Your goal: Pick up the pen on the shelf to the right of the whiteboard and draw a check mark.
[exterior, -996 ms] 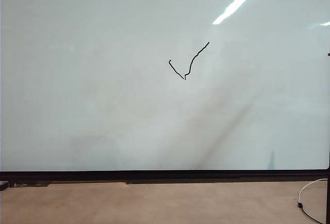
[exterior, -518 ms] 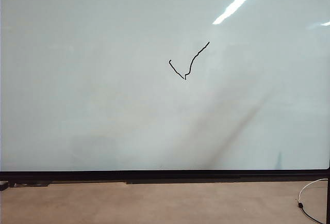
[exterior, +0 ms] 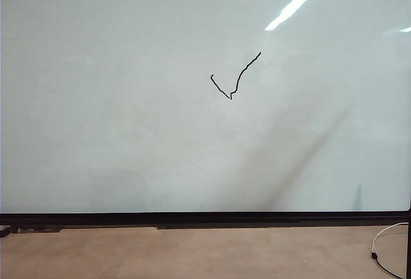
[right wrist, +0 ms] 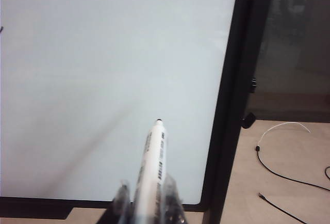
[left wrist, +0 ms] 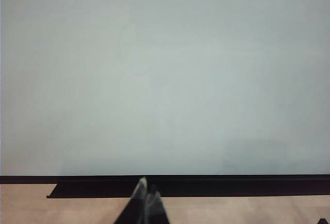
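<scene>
The whiteboard fills the exterior view, and a thin black check mark is drawn right of its middle. No arm shows in that view. In the right wrist view my right gripper is shut on the pen, a white marker with dark print. Its dark tip points at the whiteboard near the board's right frame edge, with a gap between them. The left wrist view has my left gripper shut with nothing in it, low in front of the whiteboard. The shelf is out of view.
The board's black bottom frame runs along the brown floor. A white and black cable lies on the floor right of the board. A dark panel stands beyond the black right frame edge.
The faint shadow streak and small dark reflection low on the whiteboard have slid to the right. The check mark is the same.
</scene>
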